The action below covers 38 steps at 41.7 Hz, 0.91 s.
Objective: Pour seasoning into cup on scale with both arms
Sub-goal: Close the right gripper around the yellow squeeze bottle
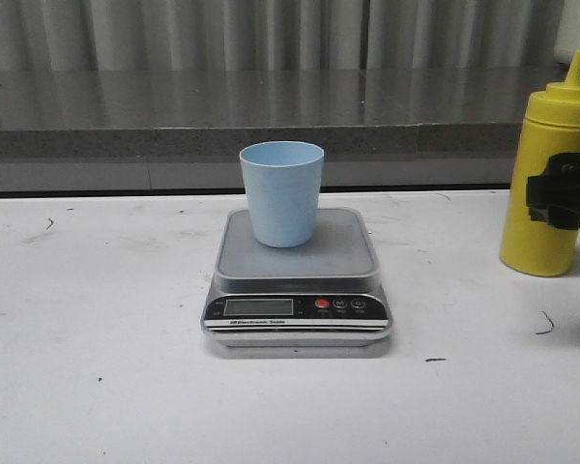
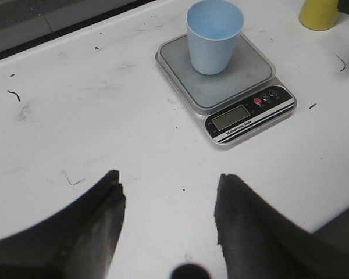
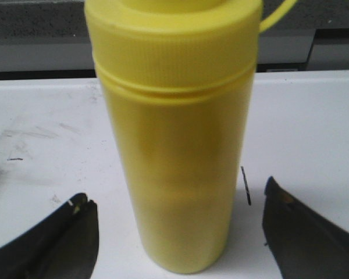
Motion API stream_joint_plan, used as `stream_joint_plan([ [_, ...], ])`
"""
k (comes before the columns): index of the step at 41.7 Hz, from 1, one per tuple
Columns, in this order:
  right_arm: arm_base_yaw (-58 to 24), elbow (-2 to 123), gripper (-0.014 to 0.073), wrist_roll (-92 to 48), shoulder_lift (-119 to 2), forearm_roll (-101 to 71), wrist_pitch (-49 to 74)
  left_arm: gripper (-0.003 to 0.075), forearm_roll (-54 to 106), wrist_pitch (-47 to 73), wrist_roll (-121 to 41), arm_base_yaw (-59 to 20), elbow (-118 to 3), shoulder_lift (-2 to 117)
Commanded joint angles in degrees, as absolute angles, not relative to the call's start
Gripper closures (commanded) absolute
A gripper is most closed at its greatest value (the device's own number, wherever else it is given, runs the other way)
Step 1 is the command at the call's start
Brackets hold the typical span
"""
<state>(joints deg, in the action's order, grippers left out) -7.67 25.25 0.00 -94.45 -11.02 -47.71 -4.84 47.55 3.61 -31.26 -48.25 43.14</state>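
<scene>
Nearest the robot, the left pincer (image 2: pixel 168 215) hovers over the bare white surface (image 1: pixel 97 387) with its 2 fingers partly open and nothing between them. Beyond it the silver-grey scale (image 1: pixel 298 290) sits at the middle of the surface, its black panel and display facing the robot. The pale blue cup (image 1: pixel 281 192) stands upright on the rear part of the scale's platform. Far right, the yellow squeeze bottle (image 1: pixel 553 179) stands upright on the surface, the right pincer (image 3: pixel 180 232) open around it, fingers (image 3: pixel 70 238) seemingly clear of its sides.
</scene>
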Motion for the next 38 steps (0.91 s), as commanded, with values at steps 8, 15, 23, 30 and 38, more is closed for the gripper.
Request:
stream_joint_plan([
  [8, -7.66, 31.38, 0.0000, 0.73, -97.71, -9.88, -52.88, 0.0364, -5.08, 43.60, 3.57, -31.55, -49.78, 42.98],
  [15, -7.66, 35.23, 0.0000, 0.73, -101.71, -10.09, -52.88, 0.0364, -5.08, 43.60, 3.57, -31.55, -49.78, 42.98],
  [23, -7.20, 39.51, 0.0000, 0.73, -105.91, -10.78, -53.74, 0.0364, -5.08, 43.60, 3.57, -31.55, -49.78, 42.98],
  [30, -6.79, 41.21, 0.0027, 0.73, -107.58, -10.94, -54.01, 0.0364, -5.08, 43.60, 3.57, -31.55, -49.78, 42.98],
  [38, -6.79, 41.19, 0.0254, 0.67, -107.13, -10.88, -53.93, 0.0364, -5.08, 43.60, 3.57, -31.55, -49.78, 42.98],
])
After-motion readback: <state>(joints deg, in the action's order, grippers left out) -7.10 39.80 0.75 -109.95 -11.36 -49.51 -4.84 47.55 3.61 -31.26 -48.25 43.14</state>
